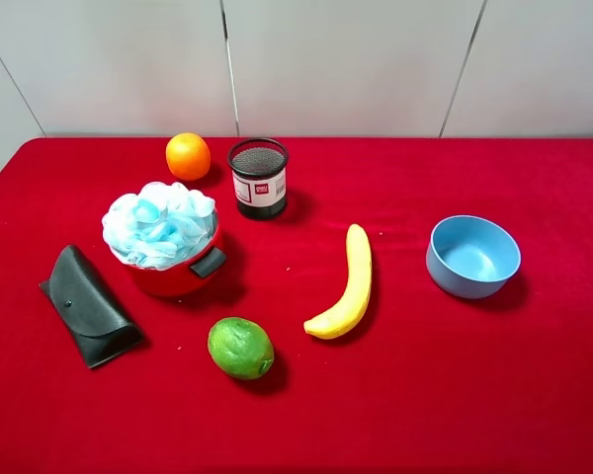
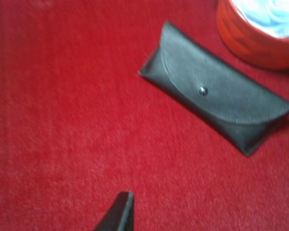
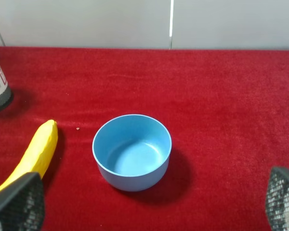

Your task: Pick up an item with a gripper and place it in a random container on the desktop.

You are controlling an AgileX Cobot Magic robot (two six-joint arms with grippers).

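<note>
- Exterior high: fluffy light-blue mesh bath pouf (image 1: pixel 159 224) sits in round red pot (image 1: pixel 181 267), bulging above rim, on red cloth surface (image 1: pixel 425 375).
- Black leather glasses case (image 1: pixel 89 305) just beside pot; green lime (image 1: pixel 240 348), yellow banana (image 1: pixel 348 283), orange (image 1: pixel 188 156), black mesh cup (image 1: pixel 258 178) and smooth blue bowl (image 1: pixel 472 256) spread around.
- Left pincer (image 2: pixel 119 214): one black fingertip shows over bare cloth, spread wide, empty.
- Right pincer (image 3: pixel 149 202): mesh-padded fingers (image 3: pixel 19 202) wide apart, holding nothing, bowl between them.
</note>
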